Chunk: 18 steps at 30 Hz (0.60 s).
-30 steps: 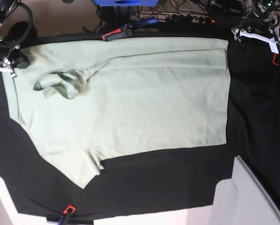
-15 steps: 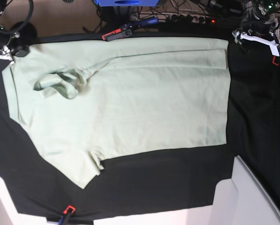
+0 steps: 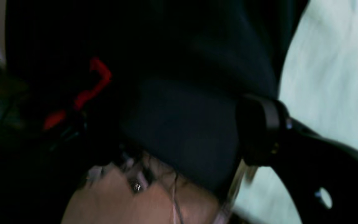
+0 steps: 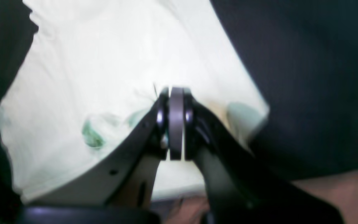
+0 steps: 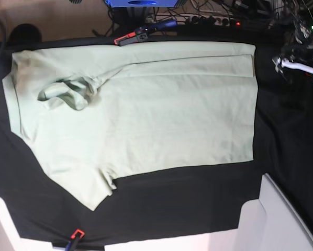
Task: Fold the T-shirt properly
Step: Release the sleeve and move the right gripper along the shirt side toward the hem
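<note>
Base view, pale green T-shirt point(image 5: 141, 112) spread flat on the black table cloth point(image 5: 188, 198), right gripper point(image 4: 176, 124) pinched shut, empty above the shirt, left gripper point(image 5: 299, 63) gaping wide, holding nothing, at the cloth's far edge.

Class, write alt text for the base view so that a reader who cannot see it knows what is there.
A pale green T-shirt lies spread on a black table cloth, its collar toward the left edge and one long side folded over along the top. The left end effector sits at the upper right, clear of the shirt, and a red clamp grips the cloth's top edge.
</note>
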Available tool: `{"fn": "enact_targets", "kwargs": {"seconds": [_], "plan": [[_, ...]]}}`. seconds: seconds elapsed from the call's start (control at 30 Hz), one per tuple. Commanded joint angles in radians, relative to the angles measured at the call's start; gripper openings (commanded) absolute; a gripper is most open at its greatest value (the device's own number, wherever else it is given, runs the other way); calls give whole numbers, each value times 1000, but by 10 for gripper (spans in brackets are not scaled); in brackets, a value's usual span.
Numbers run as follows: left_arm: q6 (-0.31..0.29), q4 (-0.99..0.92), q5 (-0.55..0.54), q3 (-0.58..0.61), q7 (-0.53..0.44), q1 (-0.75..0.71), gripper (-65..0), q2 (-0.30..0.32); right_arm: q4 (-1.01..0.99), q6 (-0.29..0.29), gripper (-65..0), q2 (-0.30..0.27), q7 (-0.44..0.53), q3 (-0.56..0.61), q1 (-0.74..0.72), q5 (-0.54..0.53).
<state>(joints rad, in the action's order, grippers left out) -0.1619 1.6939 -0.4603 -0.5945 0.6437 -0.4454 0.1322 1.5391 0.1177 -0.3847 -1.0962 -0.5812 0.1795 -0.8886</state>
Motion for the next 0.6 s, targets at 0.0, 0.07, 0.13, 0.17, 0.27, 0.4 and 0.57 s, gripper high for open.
{"fn": "enact_targets", "kwargs": {"seconds": [0.0,0.07,0.13,0.17,0.27,0.4,0.57], "plan": [[-5,7,-7,-2,-23,15,-86,30,-22,4,-647,-36,29,27,-38,-16],[-5,-8,-7,2,-22,55,-86,51,-116,4,-647,-84,87,102,-111,-16],[-5,-45,-7,2,-20,106,-86,65,-240,6,-646,-133,166,212,-194,-16],[-5,-65,-7,3,-18,125,-86,77,-297,6,-646,-155,205,269,-239,-16],[-5,-131,-7,61,-17,173,-86,123,-457,6,-646,-196,305,442,-351,-16],[-5,-200,-7,209,-20,201,-86,217,-638,18,-567,-207,397,602,-483,-16],[-5,-389,-7,301,-18,336,-86,272,-894,188,-293,-201,514,717,-624,-16]]}}
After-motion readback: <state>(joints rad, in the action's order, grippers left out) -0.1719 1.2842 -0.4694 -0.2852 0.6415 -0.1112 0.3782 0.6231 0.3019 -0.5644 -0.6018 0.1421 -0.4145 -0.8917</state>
